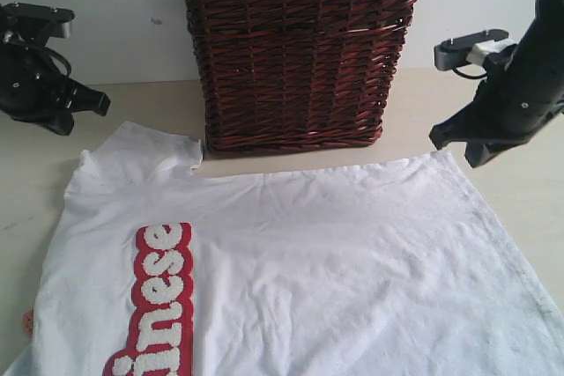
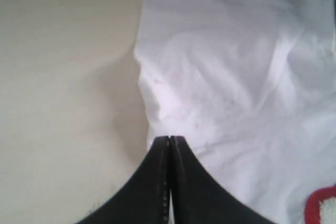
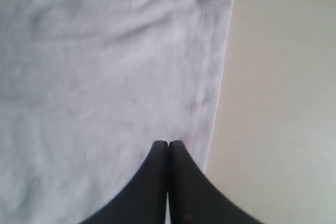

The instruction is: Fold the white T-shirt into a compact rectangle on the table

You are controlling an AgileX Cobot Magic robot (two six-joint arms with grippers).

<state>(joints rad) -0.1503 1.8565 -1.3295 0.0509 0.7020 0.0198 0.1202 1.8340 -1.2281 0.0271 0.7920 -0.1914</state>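
The white T-shirt (image 1: 317, 253) lies spread flat on the table (image 1: 529, 191), with its red band of fuzzy white letters (image 1: 159, 305) at the front left. A sleeve (image 1: 145, 151) points toward the back left. My left gripper (image 1: 95, 103) hovers by the back left, beyond that sleeve. In the left wrist view it (image 2: 169, 139) is shut with nothing in it, over the sleeve's edge (image 2: 149, 93). My right gripper (image 1: 456, 143) hangs over the shirt's back right corner. In the right wrist view it (image 3: 168, 142) is shut and empty, near the hem edge (image 3: 218, 77).
A tall dark red-brown wicker basket (image 1: 295, 50) stands at the back centre, its base just behind the shirt's far edge. A white wall rises behind it. Bare table shows to the left (image 2: 63, 103) and right (image 3: 283, 103) of the shirt.
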